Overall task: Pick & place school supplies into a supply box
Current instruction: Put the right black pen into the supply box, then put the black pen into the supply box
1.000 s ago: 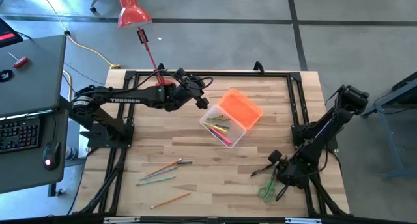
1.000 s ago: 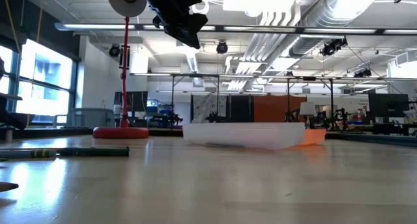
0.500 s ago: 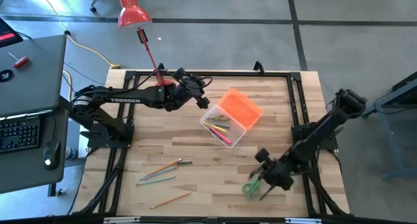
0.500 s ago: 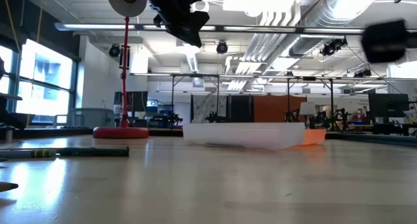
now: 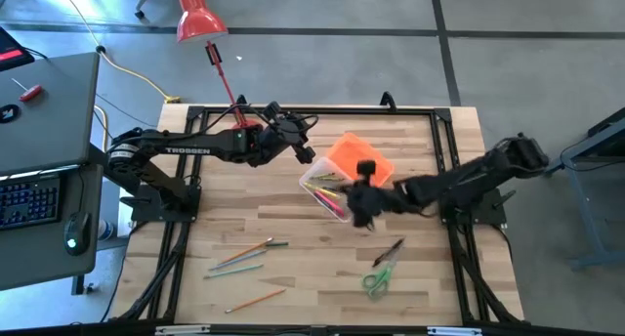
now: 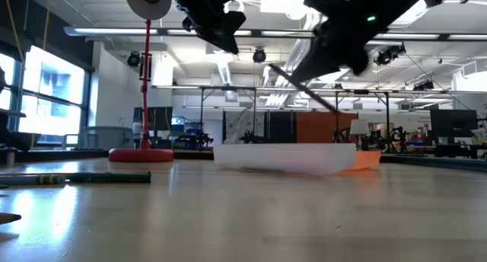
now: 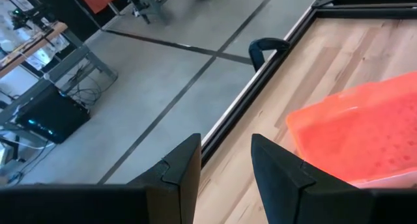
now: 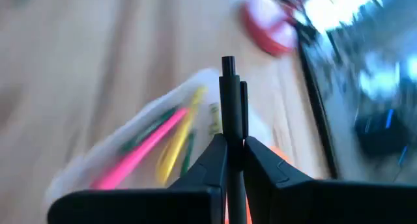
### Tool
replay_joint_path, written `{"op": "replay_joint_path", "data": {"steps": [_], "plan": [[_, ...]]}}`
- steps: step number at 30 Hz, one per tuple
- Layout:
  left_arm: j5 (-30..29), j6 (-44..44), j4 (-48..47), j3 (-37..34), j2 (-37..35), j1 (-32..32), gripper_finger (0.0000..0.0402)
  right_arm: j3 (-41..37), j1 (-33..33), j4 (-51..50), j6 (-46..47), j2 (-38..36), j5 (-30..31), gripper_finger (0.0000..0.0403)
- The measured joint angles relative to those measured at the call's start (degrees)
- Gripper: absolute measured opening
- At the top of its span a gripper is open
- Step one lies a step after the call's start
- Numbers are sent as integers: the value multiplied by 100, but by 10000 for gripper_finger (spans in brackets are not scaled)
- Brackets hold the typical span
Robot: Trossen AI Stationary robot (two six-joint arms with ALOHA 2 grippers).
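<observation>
- High view: the supply box (image 5: 337, 187) sits open near the middle of the table, toward the far edge, with pink, yellow and green pens inside and its orange lid (image 5: 359, 158) lying just beside it on the far-right side.
- The right gripper (image 8: 233, 152) hangs over the box's near-right rim, fingers clamped on a dark pen (image 8: 230, 103) that points at the box.
- Green-handled scissors (image 5: 377, 279) and a dark red pen (image 5: 390, 251) lie close together toward the near-right corner.
- Several loose pencils (image 5: 244, 260) lie toward the near-left corner.
- The left gripper (image 7: 225, 165) waits just beyond the box's far-left side, fingers slightly apart and empty.
- A red desk lamp (image 5: 200, 21) stands at the far-left corner.
</observation>
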Motion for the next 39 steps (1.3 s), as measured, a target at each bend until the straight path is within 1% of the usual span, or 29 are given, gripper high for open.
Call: {"op": "replay_joint_path", "data": {"steps": [2,3,5,8,10,11,14,16,20,22,30,32,34,39], "plan": [[-12,62,-2,0,0,0,166,2,-365,270,1117,155,-71,17],[-31,73,0,0,0,1,166,0,-536,297,1644,229,-208,18],[-86,74,0,0,0,0,166,0,-856,351,2378,375,-725,18],[-205,74,2,0,0,0,166,-2,-1229,564,3011,583,-1480,18],[-256,74,2,0,0,2,166,0,-1389,741,3336,729,-1785,19],[-276,74,2,0,0,1,166,2,-1448,813,3413,811,-1844,19],[-296,101,2,0,0,1,166,4,-1551,792,3354,1066,-1937,20],[-314,115,2,2,0,0,166,4,-1574,770,3089,1214,-1925,20],[-324,117,2,2,0,0,166,4,-1578,769,2795,1367,-1719,24],[-332,117,2,2,0,0,166,4,-1578,758,2814,1370,-1624,32],[-340,117,2,2,0,0,166,4,-1578,768,2790,1361,-1697,81],[-344,116,2,2,0,0,166,4,-1578,760,2787,1328,-1820,92],[-345,115,2,2,0,0,166,4,-1578,756,2800,1230,-2111,101],[-351,117,2,2,0,0,166,7,-1550,619,2819,664,-3259,114]]}}
